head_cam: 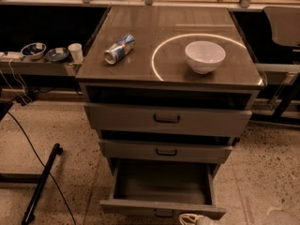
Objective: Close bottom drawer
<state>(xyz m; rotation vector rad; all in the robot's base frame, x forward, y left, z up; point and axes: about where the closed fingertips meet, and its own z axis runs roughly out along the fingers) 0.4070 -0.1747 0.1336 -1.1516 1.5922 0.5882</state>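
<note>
Standing pulled out, bottom drawer (pixel 161 185), tool (pixel 190 218) at its front edge, grip cannot tell.

The gripper (pixel 190 218) is peeking in at the picture's bottom, below the worktop's (pixel 197 22) front edge, mostly cut off. The bottom drawer (pixel 140 206) is showing its handle (pixel 164 213) (a dark sliver) above that same cut.

The grey-beige bottom drawer (pixel 161 184) stands wide open, end effector (pixel 190 218) at its front.
</note>
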